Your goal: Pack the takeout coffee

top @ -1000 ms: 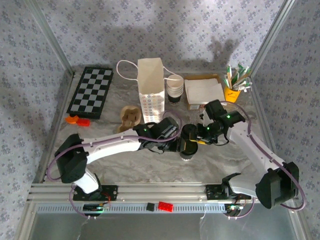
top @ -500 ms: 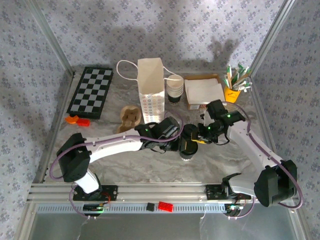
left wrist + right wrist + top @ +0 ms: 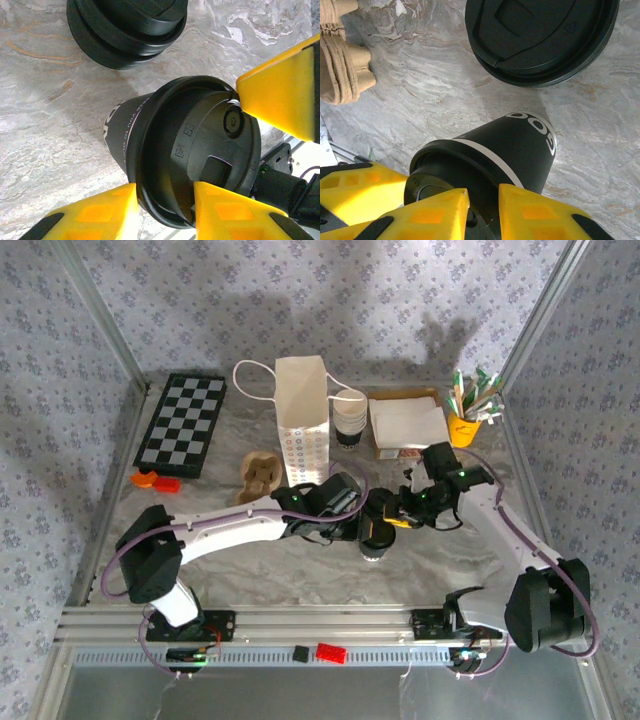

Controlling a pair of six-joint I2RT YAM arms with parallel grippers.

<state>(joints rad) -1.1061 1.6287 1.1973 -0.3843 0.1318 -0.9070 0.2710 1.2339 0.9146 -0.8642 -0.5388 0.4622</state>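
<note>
Takeout coffee (image 3: 200, 150), marbled tabletop (image 3: 300, 570), floral-papered walls (image 3: 300, 290)

A: Any readable text?
B: Cup (image 3: 512, 145), white print on the dark side. Right wrist view shows big rounded letters near the base, maybe "OO", cut off by the curve.
A: Left wrist?
B: Smaller white lettering on the same side, too skewed to read.
A: Lid (image 3: 200, 150)?
B: Two tiny embossed square marks, illegible.
A: Bag (image 3: 303, 430)?
B: Printed dot pattern, unreadable.
</note>
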